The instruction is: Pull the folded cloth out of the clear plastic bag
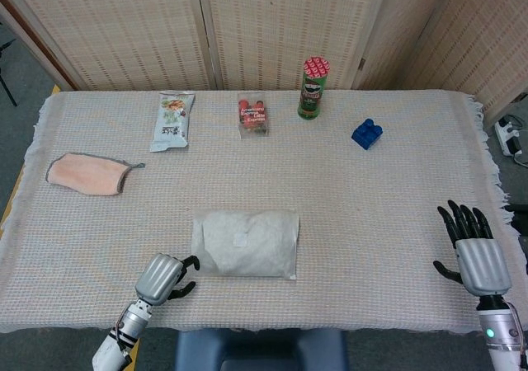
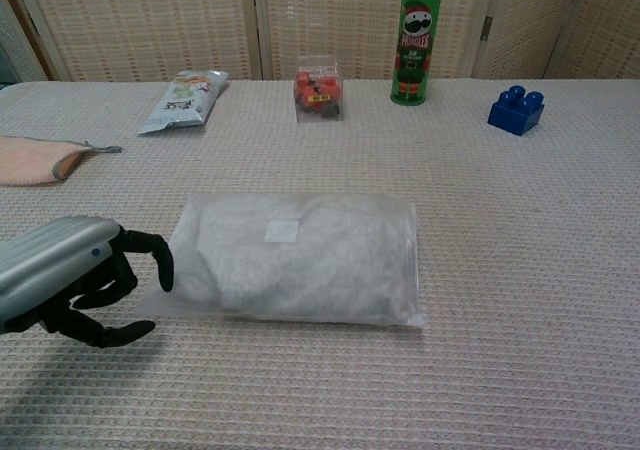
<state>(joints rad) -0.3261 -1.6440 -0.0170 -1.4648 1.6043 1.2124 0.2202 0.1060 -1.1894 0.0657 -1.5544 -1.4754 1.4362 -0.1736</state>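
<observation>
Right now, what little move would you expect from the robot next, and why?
Probably the left hand eases a bit further toward the clear plastic bag and pins or pinches its near-left edge. Its fingertips sit right beside that edge, holding nothing, and the folded cloth is fully inside. The right hand rests far off, fingers spread.
</observation>
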